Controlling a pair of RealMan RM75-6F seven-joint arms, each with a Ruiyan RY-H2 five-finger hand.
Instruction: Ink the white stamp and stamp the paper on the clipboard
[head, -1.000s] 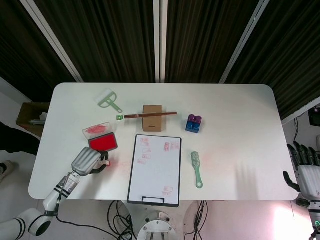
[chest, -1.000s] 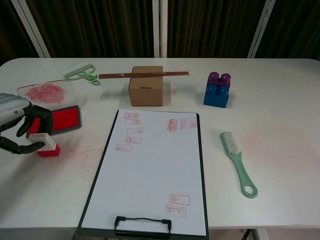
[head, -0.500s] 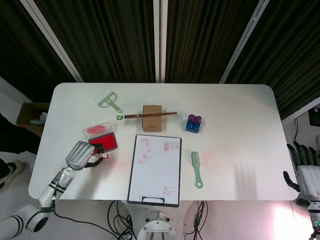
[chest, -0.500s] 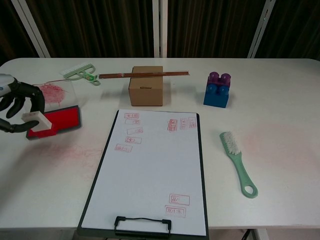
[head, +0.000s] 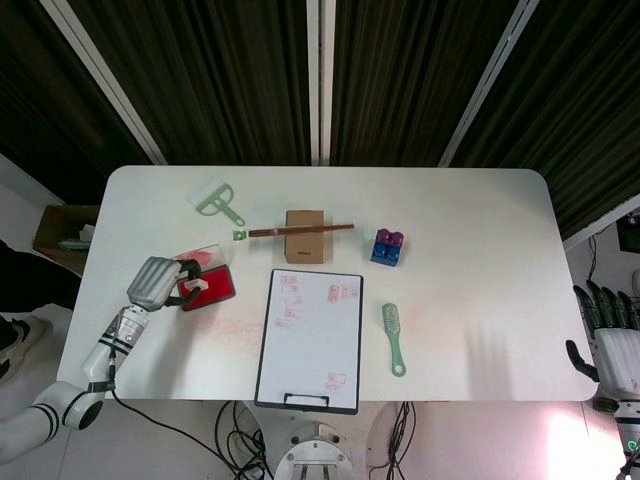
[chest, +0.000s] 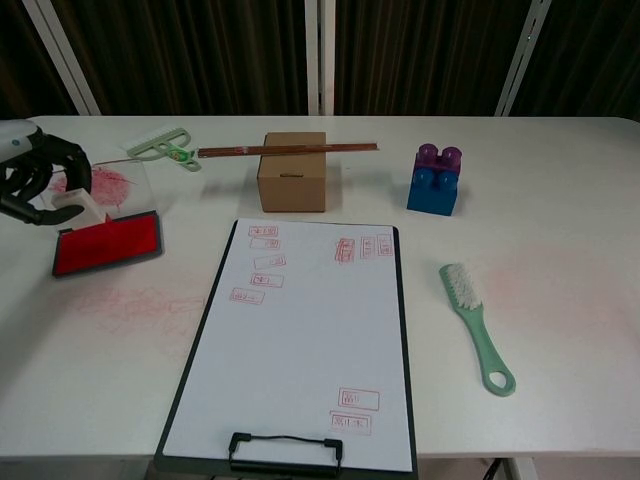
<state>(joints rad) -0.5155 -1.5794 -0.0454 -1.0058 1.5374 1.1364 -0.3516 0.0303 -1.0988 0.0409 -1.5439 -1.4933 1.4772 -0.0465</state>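
Stamp (chest: 72, 203) pinched in left hand (head: 160, 283), lifted over the far-left corner of the ink pad (chest: 108, 243). Left of the pad's centre, it may ink only partly or catch the rim. Clipboard (chest: 200, 350) lies right of the pad. Right hand (head: 612, 352) idles far right, fingers spread, empty.

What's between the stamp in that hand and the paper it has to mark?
Nothing visible. The left hand holds the white stamp over the red ink pad; from there to the paper on the clipboard lies only bare, ink-smudged table.
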